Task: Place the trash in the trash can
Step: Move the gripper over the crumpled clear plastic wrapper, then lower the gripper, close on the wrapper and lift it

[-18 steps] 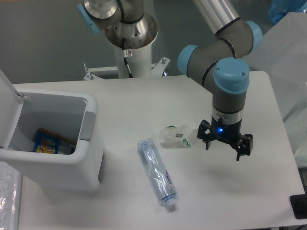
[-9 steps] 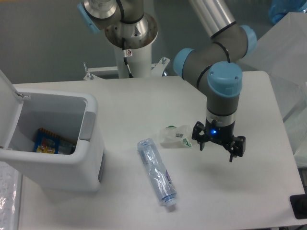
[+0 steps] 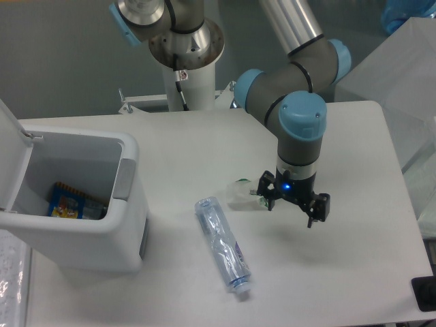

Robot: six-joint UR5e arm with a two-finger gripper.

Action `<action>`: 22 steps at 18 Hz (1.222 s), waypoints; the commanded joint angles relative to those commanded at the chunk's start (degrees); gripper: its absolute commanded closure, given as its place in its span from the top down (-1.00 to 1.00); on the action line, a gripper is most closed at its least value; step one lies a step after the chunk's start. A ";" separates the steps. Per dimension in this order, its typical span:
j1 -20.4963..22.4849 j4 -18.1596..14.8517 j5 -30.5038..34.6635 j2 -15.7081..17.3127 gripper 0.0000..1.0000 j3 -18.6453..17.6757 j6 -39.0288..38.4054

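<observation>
counter (image 3: 204,143): white, rounded corners
left: open white trash can (image 3: 82,204)
middle: crumpled wrapper (image 3: 244,194)
near middle: crushed bottle (image 3: 223,244)

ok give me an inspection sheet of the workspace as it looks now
surface: white table, mostly bare
job's things: small crumpled clear plastic wrapper beside gripper; crushed clear plastic bottle lying flat; large white plastic bin, lid up
clutter: blue and orange packet inside bin
grippers: two-finger gripper open, holding nothing, blue light on
cables: black cable at the arm base
surroundings: grey wall, clear plastic sheeting on the picture's right
</observation>
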 joint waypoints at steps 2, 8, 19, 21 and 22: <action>0.08 -3.43 0.09 1.85 1.00 -1.58 2.36; -0.27 -4.33 1.40 5.64 1.00 -8.61 10.89; -2.29 1.12 5.18 0.98 0.10 -9.85 9.67; -2.29 1.21 6.94 0.98 -0.57 -8.97 9.58; -2.29 1.12 7.03 0.81 -0.77 -8.88 9.58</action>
